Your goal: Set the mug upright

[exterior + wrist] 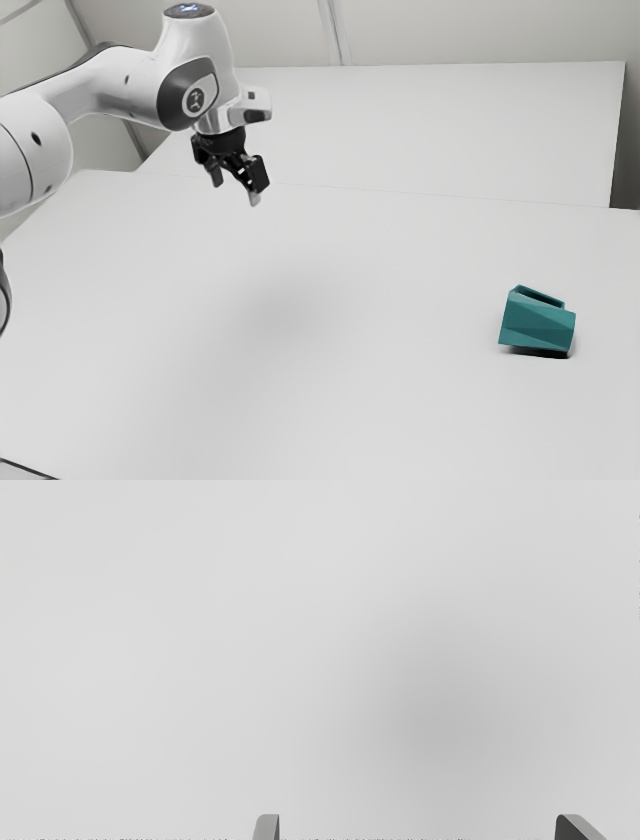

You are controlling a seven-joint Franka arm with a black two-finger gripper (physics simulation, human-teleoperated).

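Held the gripper [235, 189] open, high above the pale table [300, 400], with both fingertips pointing downward and the hand slightly tilted. Showed the fingers [267, 828] well apart in the wrist view as well, with pale tabletop beyond and a soft, dim shadow in line with the gap between. Gripped nothing. Reached in from the exterior view's left with the white arm [100, 88], bent at the wrist and bringing the hand down over the table's far part.

Found the teal mug [537, 325] well apart from the gripper, over toward the exterior view's right and nearer to the camera. Saw it lying on its side on the table, faceted along the body, with the handle [540, 297] on the upper side and a narrow dark shadow beneath. Could not tell mouth from base with any certainty.

Noted a broad, blurred shadow [275, 300] on the tabletop, below the gripper in the exterior view and well apart from the mug. Made out a second pale surface [450, 125] beyond the table's far edge, with a light wall [480, 30] behind.
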